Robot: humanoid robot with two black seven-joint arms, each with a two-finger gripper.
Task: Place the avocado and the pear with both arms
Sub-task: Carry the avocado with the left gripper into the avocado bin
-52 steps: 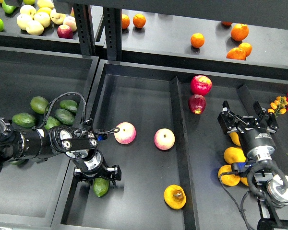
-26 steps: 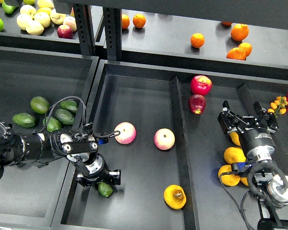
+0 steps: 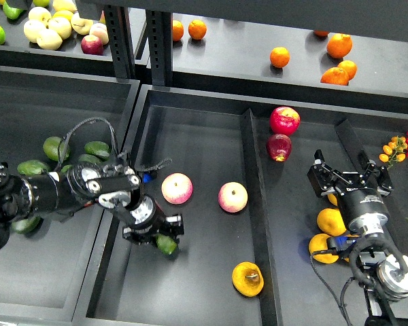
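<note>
My left gripper is shut on the bright green avocado and holds it low over the middle tray, near its left wall. The avocado shows only partly under the fingers. The squat yellow-orange pear, dark hollow facing up, lies on the middle tray's floor near the front, to the right of the avocado. My right gripper is open and empty over the right tray, far from the pear.
Two pink-yellow apples lie in the middle tray behind the avocado. Two red apples sit past the divider. Yellow fruits lie beside my right arm. Dark avocados fill the left tray. Oranges sit on the shelf.
My left gripper has carried the avocado to the right and farther into the middle tray. My right arm has shifted slightly toward me. The pear has not moved.
</note>
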